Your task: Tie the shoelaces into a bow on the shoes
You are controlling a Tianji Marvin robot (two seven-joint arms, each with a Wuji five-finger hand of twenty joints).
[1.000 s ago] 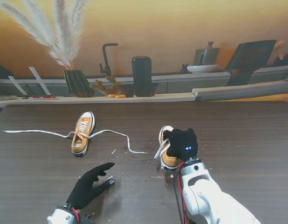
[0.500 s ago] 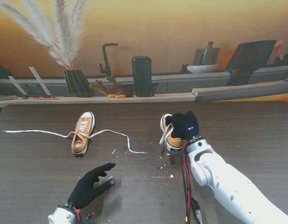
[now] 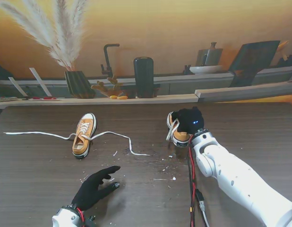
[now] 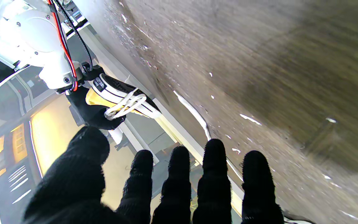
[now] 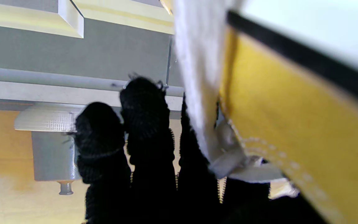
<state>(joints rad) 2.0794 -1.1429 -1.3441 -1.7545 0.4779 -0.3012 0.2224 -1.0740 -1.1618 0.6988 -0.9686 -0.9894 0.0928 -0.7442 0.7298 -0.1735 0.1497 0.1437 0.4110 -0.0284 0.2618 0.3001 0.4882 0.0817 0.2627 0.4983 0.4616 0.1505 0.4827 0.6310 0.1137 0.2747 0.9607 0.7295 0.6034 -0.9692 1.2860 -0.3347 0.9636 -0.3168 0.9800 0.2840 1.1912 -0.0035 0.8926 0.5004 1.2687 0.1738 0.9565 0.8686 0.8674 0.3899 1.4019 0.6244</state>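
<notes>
My right hand point(image 3: 187, 122), in a black glove, is shut on a yellow sneaker point(image 3: 178, 135) right of the table's middle, and its white laces point(image 3: 172, 134) hang looped off the side. In the left wrist view that same sneaker point(image 4: 117, 93) shows its white sole and bunched laces. The right wrist view has on its right side the sneaker's yellow canvas point(image 5: 278, 124) against my fingers point(image 5: 141, 130). A second yellow sneaker point(image 3: 83, 135) lies to the left, its long white laces point(image 3: 117, 138) untied and spread both ways over the table. My left hand point(image 3: 95, 187) hovers open near the table's front, fingers apart.
White crumbs and scraps point(image 3: 162, 170) dot the dark wooden table point(image 3: 250, 137) between the shoes. Along the far edge stand a vase with pampas grass point(image 3: 77, 82), a black cylinder point(image 3: 143, 76), and a ledge with a bowl point(image 3: 205, 69). A cable point(image 3: 191, 189) runs along my right arm.
My right hand has carried its sneaker away from me and slightly right, toward the back of the table. My left hand has barely shifted.
</notes>
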